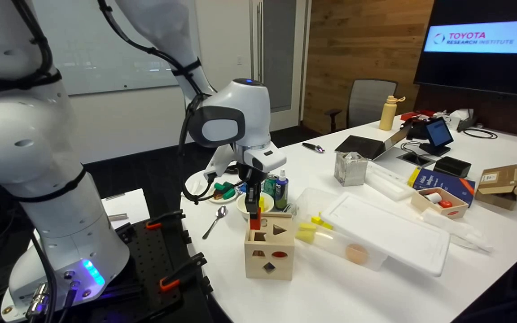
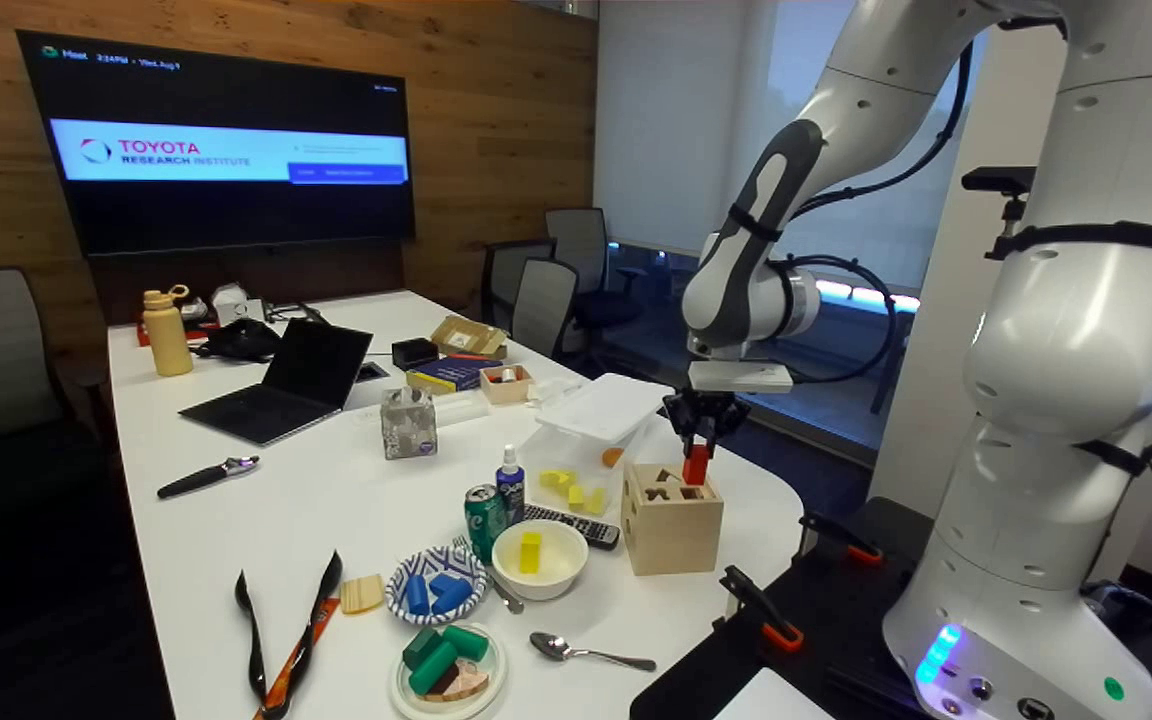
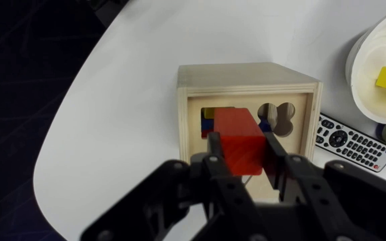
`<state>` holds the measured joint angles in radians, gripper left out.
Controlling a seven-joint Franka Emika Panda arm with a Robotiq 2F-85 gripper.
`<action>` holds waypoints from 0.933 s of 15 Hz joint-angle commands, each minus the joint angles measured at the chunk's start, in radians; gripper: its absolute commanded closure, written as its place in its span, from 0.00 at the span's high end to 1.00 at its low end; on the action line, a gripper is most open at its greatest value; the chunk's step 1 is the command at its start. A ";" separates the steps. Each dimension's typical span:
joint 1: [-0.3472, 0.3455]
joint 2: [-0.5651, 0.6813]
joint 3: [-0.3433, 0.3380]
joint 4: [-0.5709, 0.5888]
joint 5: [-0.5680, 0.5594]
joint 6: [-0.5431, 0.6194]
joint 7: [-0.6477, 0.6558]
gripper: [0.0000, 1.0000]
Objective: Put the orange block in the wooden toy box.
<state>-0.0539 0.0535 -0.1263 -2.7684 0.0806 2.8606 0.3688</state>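
In the wrist view, near a cropped round white bowl, a black gripper pinches an oblong red-orange block, partly hiding a pale cubic wooden box.

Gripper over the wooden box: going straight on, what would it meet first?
The top of the wooden box, probably around the square-cornered hole, with the held block leading; alignment and depth are unclear.
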 commanded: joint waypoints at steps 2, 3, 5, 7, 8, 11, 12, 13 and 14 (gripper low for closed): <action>-0.014 0.055 0.007 0.027 0.031 0.022 -0.034 0.08; -0.013 0.067 0.008 0.035 0.034 0.025 -0.035 0.08; -0.015 0.091 0.012 0.053 0.045 0.029 -0.049 0.08; -0.017 0.109 0.013 0.066 0.055 0.029 -0.058 0.08; -0.017 0.117 0.012 0.073 0.058 0.030 -0.062 0.08; -0.019 0.140 0.010 0.087 0.061 0.033 -0.077 0.08; -0.022 0.149 0.013 0.093 0.066 0.031 -0.083 0.08; -0.022 0.158 0.012 0.099 0.064 0.026 -0.082 0.08; -0.024 0.166 0.013 0.103 0.066 0.027 -0.086 0.08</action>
<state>-0.0599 0.1906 -0.1265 -2.6837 0.1109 2.8691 0.3356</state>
